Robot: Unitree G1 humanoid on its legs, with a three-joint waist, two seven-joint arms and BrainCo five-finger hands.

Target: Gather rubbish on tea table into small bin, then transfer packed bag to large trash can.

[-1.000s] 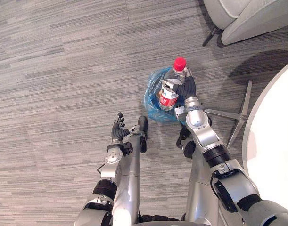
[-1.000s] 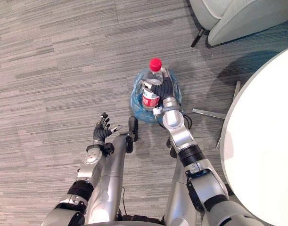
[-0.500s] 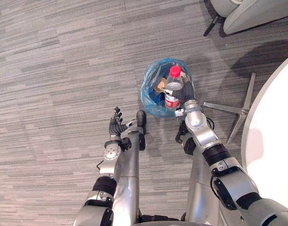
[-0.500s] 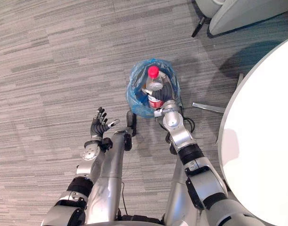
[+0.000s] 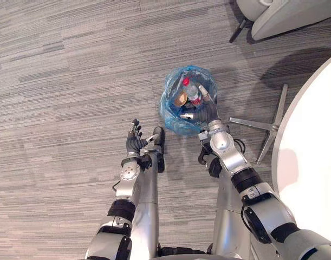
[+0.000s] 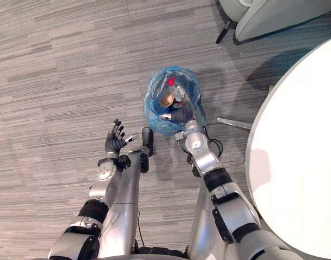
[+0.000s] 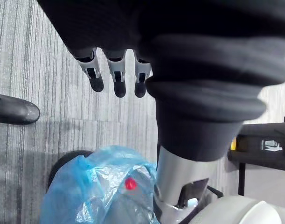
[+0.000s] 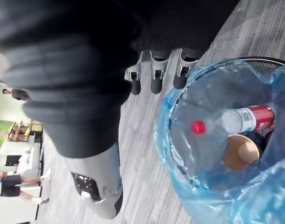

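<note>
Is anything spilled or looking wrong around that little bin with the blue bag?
Nothing stands out. The red-capped bottle lies slanted inside the blue-bagged bin, next to a brown cup. The right hand hangs open over the bin's rim. The left hand is open and idle off to the side.

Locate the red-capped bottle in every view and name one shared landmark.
Left eye view: bottle lying inside the blue bag, cap up-left.
Right eye view: bottle in the bag, cap up-left.
Left wrist view: its red cap shows inside the bag.
Right wrist view: bottle beside a brown cup.
Shared landmark: the blue bag.
</note>
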